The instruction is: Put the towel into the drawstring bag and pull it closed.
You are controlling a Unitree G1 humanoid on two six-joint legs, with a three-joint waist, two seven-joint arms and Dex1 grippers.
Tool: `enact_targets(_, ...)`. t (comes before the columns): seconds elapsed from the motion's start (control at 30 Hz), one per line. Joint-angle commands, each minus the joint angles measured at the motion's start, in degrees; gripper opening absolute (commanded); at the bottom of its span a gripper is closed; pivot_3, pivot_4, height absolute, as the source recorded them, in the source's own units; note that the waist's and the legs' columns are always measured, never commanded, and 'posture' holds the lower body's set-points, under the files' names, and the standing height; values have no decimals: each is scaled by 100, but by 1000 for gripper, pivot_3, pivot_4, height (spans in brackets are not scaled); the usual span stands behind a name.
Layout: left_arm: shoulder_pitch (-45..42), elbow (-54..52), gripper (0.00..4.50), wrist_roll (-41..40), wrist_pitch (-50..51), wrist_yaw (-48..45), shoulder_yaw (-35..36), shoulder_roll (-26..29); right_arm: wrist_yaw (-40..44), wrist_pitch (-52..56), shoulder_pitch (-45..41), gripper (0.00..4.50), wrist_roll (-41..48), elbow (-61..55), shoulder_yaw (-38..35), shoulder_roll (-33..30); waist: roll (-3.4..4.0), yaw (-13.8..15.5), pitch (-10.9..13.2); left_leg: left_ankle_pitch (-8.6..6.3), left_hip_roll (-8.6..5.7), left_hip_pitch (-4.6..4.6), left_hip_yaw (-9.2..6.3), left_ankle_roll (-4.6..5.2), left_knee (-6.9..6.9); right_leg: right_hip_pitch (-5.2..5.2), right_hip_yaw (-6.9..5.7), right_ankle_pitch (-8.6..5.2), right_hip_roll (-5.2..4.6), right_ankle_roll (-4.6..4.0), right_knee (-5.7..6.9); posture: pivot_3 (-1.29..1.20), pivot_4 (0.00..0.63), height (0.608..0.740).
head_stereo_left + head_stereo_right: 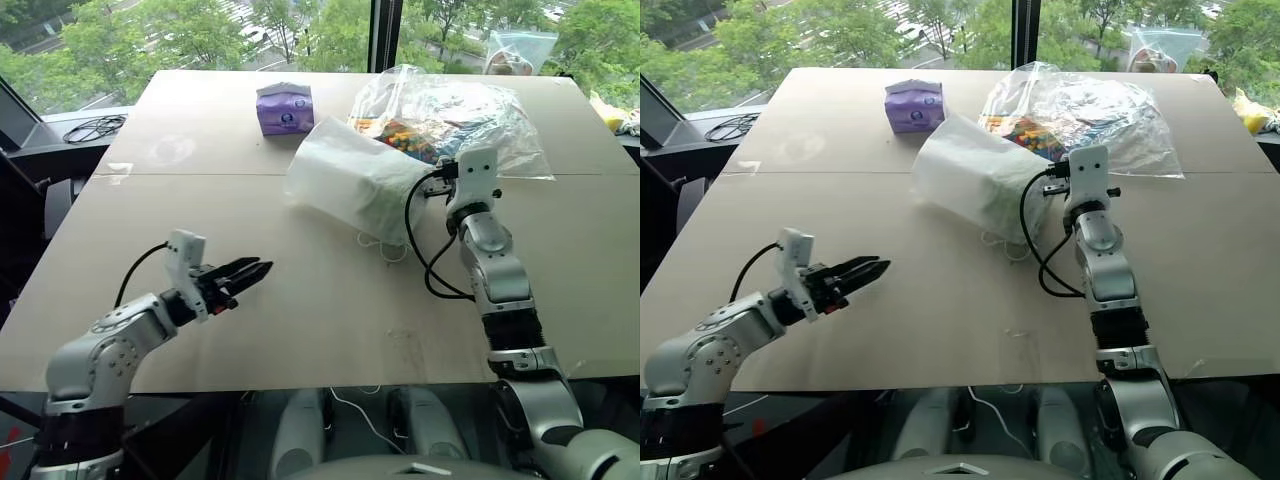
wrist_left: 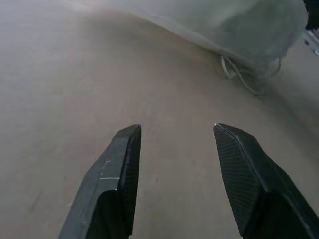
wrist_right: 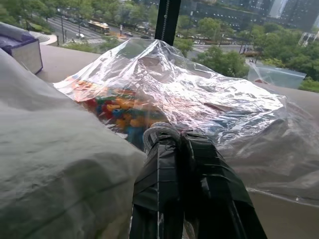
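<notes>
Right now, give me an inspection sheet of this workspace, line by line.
Surface: beige table, a seam across it.
Job's things: white drawstring bag lying on its side, bulging, a green tint showing through near its mouth; cords loose on the table.
Clutter: purple tissue pack; clear plastic bag of colourful items behind the drawstring bag.
Grippers: left gripper open, empty, above bare table; right gripper shut at the bag's mouth, a white loop at its tips.
Cables: black cable coil off the table's left edge.
Surroundings: windows, trees outside.
</notes>
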Motion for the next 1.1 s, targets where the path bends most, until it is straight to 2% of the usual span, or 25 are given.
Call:
enact_targets(0.03,-815,117,2979,961,-791,-372,-1102,-240,123,-3,-75,0,40,-225,50,13,1,8,0,0,0,0,4,0,0,0,3,1,-1,0,2,0,150,739)
enact_targets(0.13,-1598,934,2979,1401,-1212,-512,-1621,-808,216,-32,-131,0,-3,-180,140,16,0,5,-1,1,-4,4,8,2,2,1,9,7,0,6,2,0,150,739)
enact_targets(0.23,-2389,2324,2979,2092,-1822,-446,-2038,-1373,241,-41,-175,0,-38,-204,167,3,0,-7,-1,16,-20,6,6,28,8,3,18,20,17,29,5,0,150,739)
enact_targets(0.4,-3202,3881,2979,2698,-2020,-357,-2225,-1878,208,-23,-163,0,-67,-270,140,-40,-1,-10,-1,21,-18,4,3,33,7,0,29,18,42,34,3,0,150,739)
enact_targets(0.67,-3547,4525,2979,2784,-1664,-581,-2034,-2074,133,-38,-75,0,-93,-321,107,-61,-1,-22,-2,20,-17,11,-1,38,24,12,34,18,41,69,6,0,150,739)
enact_targets(0.77,-3369,4183,2111,2916,-1804,-1099,-2290,-1902,109,-56,-77,0,-104,-329,111,-48,-1,-51,-2,23,-15,17,-2,43,25,13,37,35,39,69,6,0,150,739)
enact_targets(0.9,-3112,3654,292,3086,-1688,-1465,-2470,-1608,79,-57,-55,0,-118,-365,77,-60,1,-42,-3,24,9,21,-1,43,23,12,39,50,42,44,6,0,150,739)
enact_targets(0.93,-3066,3575,86,3159,-1699,-1493,-2510,-1540,77,-56,-43,0,-122,-375,65,-62,1,-37,-4,24,10,21,0,43,23,12,40,49,43,44,5,0,150,739)
enact_targets(1.1,-2878,3377,86,3371,-1999,-1510,-2541,-1400,86,-61,-12,0,-126,-375,56,-56,1,-47,-4,23,8,21,12,45,21,13,50,48,42,45,-4,0,150,739)
